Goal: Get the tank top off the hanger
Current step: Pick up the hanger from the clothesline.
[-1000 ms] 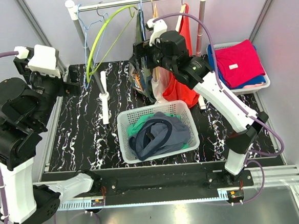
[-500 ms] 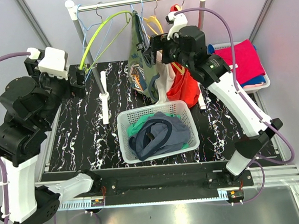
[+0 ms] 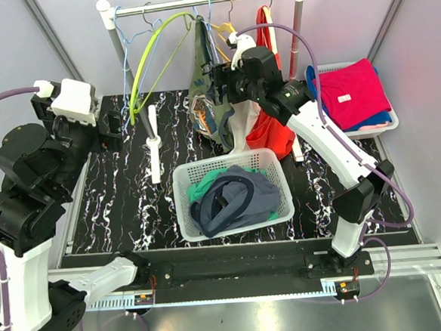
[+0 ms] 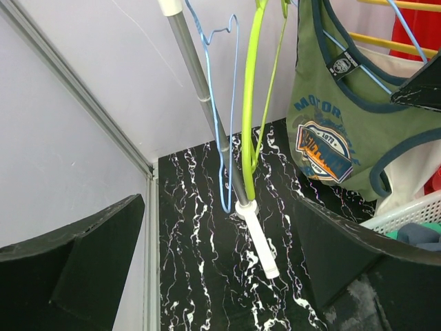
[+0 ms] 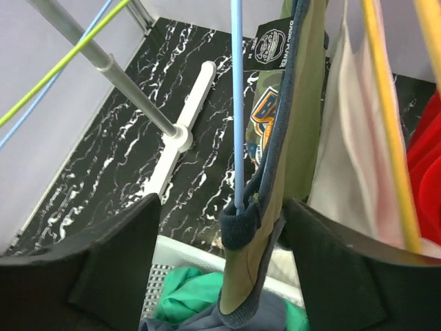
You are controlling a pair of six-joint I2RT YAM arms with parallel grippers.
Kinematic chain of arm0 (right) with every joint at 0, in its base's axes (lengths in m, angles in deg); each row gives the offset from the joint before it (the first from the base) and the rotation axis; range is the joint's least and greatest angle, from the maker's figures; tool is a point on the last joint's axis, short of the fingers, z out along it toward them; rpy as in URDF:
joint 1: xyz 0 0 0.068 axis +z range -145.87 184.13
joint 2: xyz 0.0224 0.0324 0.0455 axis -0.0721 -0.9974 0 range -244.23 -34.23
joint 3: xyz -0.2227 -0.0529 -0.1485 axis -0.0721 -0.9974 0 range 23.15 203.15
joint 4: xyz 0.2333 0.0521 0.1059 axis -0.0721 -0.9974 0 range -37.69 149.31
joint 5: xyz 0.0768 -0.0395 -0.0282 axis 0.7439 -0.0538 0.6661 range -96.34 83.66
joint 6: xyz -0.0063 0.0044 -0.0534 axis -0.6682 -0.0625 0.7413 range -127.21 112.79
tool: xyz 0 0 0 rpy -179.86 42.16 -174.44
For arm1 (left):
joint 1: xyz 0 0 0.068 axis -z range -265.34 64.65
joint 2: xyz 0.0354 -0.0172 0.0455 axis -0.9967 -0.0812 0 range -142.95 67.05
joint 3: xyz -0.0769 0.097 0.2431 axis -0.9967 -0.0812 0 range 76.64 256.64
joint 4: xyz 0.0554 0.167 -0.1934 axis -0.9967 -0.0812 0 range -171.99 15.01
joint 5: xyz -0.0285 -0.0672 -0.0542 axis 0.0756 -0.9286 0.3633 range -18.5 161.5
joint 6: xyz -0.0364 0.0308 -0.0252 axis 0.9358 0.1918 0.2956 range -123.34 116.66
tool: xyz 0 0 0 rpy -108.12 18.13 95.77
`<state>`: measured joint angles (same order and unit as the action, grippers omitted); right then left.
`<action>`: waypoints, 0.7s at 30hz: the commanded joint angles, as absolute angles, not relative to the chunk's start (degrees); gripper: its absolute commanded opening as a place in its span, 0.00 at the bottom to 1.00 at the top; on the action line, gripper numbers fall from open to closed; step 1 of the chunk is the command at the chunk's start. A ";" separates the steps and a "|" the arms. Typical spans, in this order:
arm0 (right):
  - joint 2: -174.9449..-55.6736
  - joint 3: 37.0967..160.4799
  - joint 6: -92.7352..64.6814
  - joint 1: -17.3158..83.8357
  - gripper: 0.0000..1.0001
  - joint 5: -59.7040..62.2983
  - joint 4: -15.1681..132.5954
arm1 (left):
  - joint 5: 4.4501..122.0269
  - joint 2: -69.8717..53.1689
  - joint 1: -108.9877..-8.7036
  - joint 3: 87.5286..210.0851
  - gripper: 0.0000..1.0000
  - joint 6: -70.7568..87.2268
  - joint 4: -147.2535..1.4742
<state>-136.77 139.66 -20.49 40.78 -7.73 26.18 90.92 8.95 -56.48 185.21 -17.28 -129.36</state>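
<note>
moved: right gripper (image 3: 218,76) has swung back left since half a second ago, now right up at the green tank top (image 3: 204,98)
right fingers: spread wide on either side of the top's navy-trimmed edge and the blue hanger (image 5: 237,103), not clamping anything as far as I can see
tank top: on its hanger on the rail (image 3: 201,0), just behind the white basket (image 3: 179,195)
left gripper (image 3: 114,127): wide open, holding nothing, over by the rack's left post (image 4: 200,89)
</note>
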 commanded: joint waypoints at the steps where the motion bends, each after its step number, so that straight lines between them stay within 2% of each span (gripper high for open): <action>1: -136.88 139.61 -19.69 40.87 0.58 -6.96 27.14 | 90.22 9.31 -56.25 184.74 0.99 -17.06 -126.67; 3: -136.71 138.91 -18.91 40.87 0.38 -7.22 27.75 | 90.22 9.57 -56.25 184.31 0.99 -17.06 -126.76; 4: -136.36 138.47 -18.47 40.87 0.18 -7.57 28.45 | 90.31 9.57 -56.25 184.13 0.99 -17.06 -126.76; 7: -134.70 135.75 -16.71 40.87 0.00 -7.84 30.99 | 90.31 10.10 -56.25 183.60 0.99 -17.14 -126.76; 14: -129.68 126.70 -12.32 40.87 0.00 -11.52 39.00 | 90.22 10.28 -56.25 182.99 0.99 -16.88 -126.76; 21: -124.85 124.49 -10.91 41.05 0.00 -17.58 43.84 | 90.22 10.28 -56.25 182.55 0.99 -16.97 -126.76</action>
